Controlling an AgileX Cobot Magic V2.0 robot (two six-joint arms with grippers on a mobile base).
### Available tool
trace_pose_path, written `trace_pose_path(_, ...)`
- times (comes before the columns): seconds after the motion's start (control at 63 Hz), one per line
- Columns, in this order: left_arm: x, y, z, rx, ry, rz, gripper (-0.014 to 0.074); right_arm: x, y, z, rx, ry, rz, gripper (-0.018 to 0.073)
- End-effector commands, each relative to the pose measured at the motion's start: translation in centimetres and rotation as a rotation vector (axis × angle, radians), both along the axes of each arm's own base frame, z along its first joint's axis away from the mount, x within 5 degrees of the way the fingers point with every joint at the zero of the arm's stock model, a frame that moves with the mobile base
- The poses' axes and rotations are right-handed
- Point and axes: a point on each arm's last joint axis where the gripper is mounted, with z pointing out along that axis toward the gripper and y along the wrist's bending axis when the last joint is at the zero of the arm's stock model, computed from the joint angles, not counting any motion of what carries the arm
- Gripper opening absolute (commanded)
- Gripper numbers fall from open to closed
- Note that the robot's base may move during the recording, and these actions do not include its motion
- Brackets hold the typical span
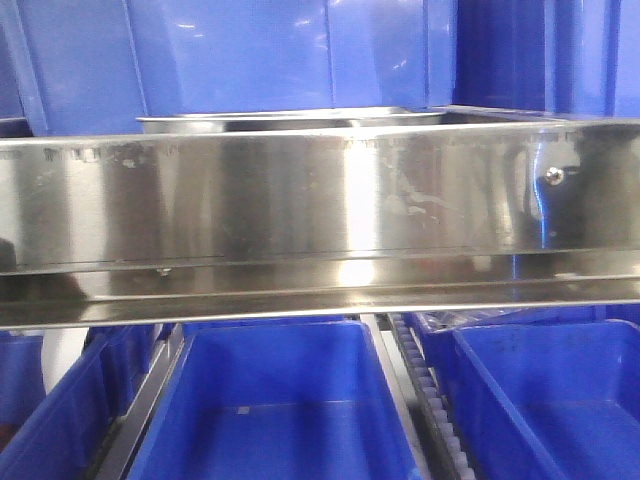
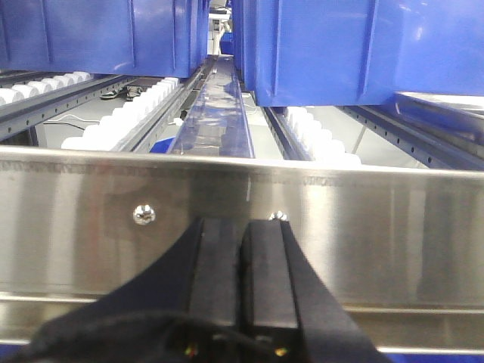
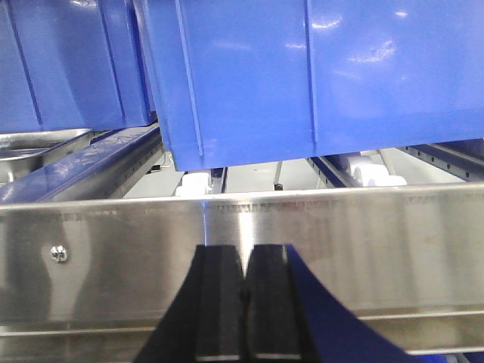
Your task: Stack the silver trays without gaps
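Observation:
A silver tray [image 1: 290, 120] sits on the upper shelf behind the steel rail, and only its flat rim shows in the front view. Its rim also enters the right edge of the left wrist view, silver tray [image 2: 446, 104], and the left edge of the right wrist view, silver tray [image 3: 38, 144]. I cannot tell whether it is one tray or a stack. My left gripper [image 2: 242, 224] is shut with nothing in it, low in front of the rail. My right gripper [image 3: 246, 249] is likewise shut and empty, facing the rail. Neither gripper shows in the front view.
A long brushed-steel shelf rail [image 1: 320, 210] with screws spans every view, close ahead of both grippers. Blue bins [image 1: 280, 50] stand on the roller tracks [image 2: 144, 106] behind it. More blue bins [image 1: 270, 410] sit on the level below.

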Motion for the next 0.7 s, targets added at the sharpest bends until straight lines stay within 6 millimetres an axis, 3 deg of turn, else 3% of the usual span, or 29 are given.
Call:
trace_pose_path(0.0,-0.15,0.06,0.98,-0.008,-0.103,0.007,-0.0048,-0.22,-0.08,0.82,-0.016,-0.101,-0.011,0.0055)
trace_pose_path(0.682,-0.22,0.12,1.68,-0.009,-0.181,0.013,-0.0048,-0.26,-0.09,1.11,-0.015,-0.13,-0.013,0.0055)
